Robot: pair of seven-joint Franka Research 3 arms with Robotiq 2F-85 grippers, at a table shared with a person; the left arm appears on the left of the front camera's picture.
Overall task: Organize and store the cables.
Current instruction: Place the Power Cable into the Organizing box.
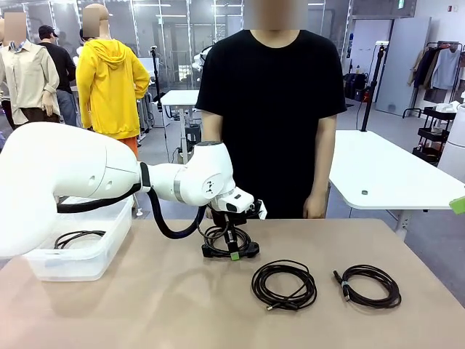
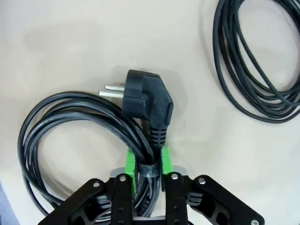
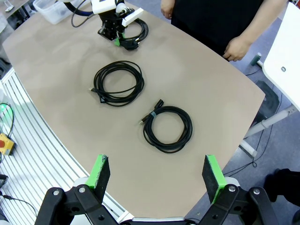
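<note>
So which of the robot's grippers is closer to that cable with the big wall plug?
The left. The left gripper is clamped around the plug cable; the right gripper hangs open well away from it, past the two other coils.

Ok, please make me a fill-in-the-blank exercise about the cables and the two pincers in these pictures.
The left pincer holds the power cable close to its two-pin ____.
The right pincer is ____, holding nothing.
The clear bin holds ____ cable coil.
____ more coils lie loose on the table.
Missing words: plug, open, one, two.
</note>
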